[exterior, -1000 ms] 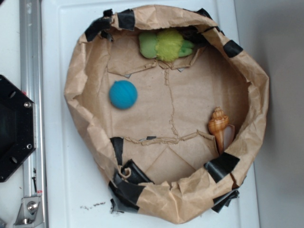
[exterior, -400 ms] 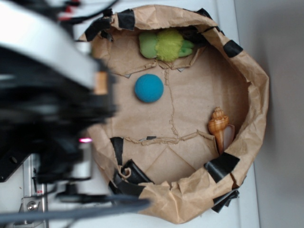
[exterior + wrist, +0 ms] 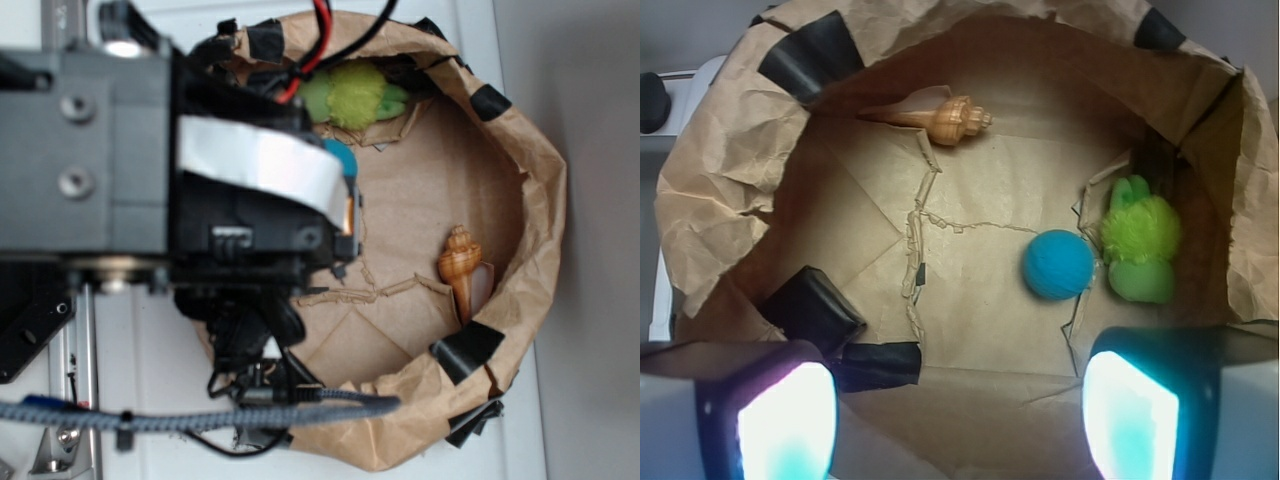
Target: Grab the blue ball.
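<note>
Matte round blue ball (image 3: pixel 1059 264) on crinkled paper bag (image 3: pixel 730 170); claw (image 3: pixel 960 405) spread

The arm (image 3: pixel 200 190) hides most of the blue ball (image 3: pixel 341 158) (exterior view).

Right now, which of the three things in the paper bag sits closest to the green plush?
The blue ball. It lies right beside the green plush, nearly touching, while the seashell sits far off by the opposite wall.

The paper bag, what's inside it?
Inside the paper bag lie a blue ball, a green fuzzy toy close beside it, and a seashell. From above, the robot arm covers most of the ball.
</note>
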Controlling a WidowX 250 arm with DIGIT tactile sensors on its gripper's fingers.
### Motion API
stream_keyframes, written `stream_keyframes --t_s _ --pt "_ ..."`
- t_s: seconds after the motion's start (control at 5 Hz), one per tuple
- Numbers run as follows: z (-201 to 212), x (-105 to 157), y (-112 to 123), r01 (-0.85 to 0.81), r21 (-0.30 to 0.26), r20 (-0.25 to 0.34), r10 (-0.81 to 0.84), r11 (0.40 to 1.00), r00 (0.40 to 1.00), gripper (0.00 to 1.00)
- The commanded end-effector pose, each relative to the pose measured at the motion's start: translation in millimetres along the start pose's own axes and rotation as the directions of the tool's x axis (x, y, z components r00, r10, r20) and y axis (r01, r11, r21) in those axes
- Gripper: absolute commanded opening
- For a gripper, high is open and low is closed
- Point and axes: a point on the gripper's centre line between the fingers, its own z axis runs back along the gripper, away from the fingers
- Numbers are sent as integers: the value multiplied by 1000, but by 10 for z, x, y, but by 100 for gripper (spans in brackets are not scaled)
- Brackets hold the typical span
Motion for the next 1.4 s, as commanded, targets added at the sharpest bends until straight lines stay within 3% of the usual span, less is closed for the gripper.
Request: stream_keyframes --t_s 0.0,0.2,0.4,0.6,0.8,1.0,1.2 --pt "79 49 0 4 5 34 -4 1000 999 100" --pt "-476 327 337 162 54 11 -162 985 987 100" --pt "-994 417 245 323 76 -46 -320 943 946 100" --pt "-1475 138 155 444 121 -184 -419 888 889 100" --pt "-1496 -119 195 475 102 -244 -441 874 864 100" --pt "-1436 -205 400 389 162 -304 -330 907 894 69" --pt "-1334 -189 439 349 176 -279 -294 920 914 0"
